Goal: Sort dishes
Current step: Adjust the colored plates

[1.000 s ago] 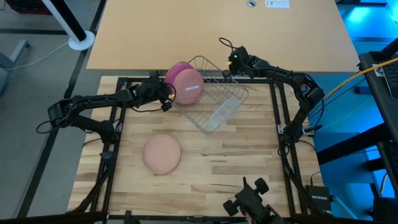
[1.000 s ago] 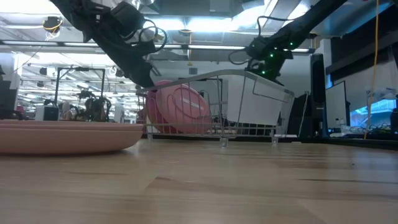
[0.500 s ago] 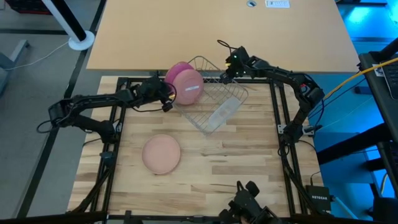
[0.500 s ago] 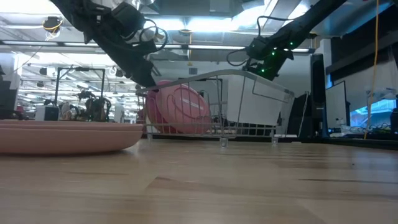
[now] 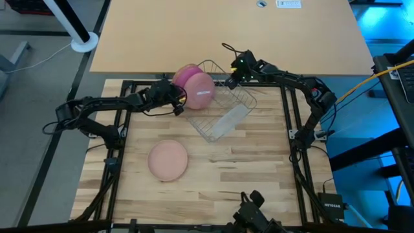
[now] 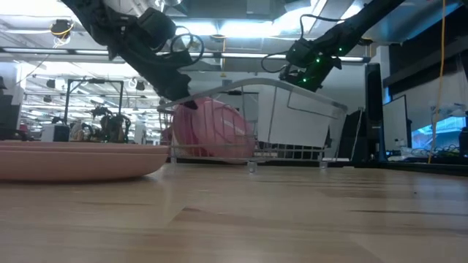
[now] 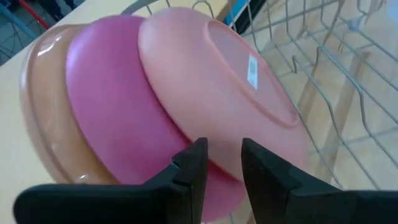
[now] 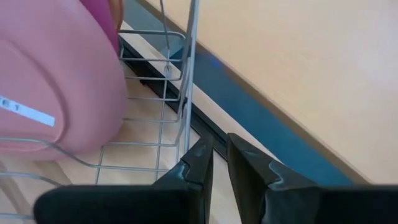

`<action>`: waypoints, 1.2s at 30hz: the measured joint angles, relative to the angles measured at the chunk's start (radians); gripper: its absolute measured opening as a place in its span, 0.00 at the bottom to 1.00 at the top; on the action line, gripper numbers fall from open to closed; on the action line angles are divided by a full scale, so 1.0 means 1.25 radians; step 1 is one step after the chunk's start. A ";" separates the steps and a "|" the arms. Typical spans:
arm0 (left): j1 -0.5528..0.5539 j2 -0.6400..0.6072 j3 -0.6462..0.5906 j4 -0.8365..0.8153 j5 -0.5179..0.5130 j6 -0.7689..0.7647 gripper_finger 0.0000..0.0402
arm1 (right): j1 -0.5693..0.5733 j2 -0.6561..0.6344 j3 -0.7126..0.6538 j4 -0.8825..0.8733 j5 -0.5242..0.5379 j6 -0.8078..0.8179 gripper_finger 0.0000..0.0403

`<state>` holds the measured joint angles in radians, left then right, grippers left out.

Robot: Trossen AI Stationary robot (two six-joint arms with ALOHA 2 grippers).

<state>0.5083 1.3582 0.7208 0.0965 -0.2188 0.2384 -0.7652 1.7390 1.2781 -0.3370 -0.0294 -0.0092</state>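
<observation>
We see the wire rack (image 5: 223,107) holding three plates on edge at its left end — a pale pink plate (image 7: 230,93) in front, a magenta plate (image 7: 118,118) behind it, a tan-orange plate (image 7: 43,124) at the back. The left gripper (image 7: 222,163), fingers narrowly parted, sits at the pink plate's rim. The right gripper (image 8: 219,152), fingers slightly parted, is beside the rack's far rim. Another pink plate (image 5: 168,160) lies flat on the wooden table (image 5: 246,168).
</observation>
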 joint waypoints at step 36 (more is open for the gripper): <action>-0.027 -0.288 0.001 -0.271 -0.111 -0.187 0.22 | 0.000 0.000 0.000 0.000 0.002 0.000 0.13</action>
<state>0.4750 0.9977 0.7216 -0.2417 -0.3571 0.0046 -0.7650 1.7390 1.2781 -0.3372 -0.0269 -0.0090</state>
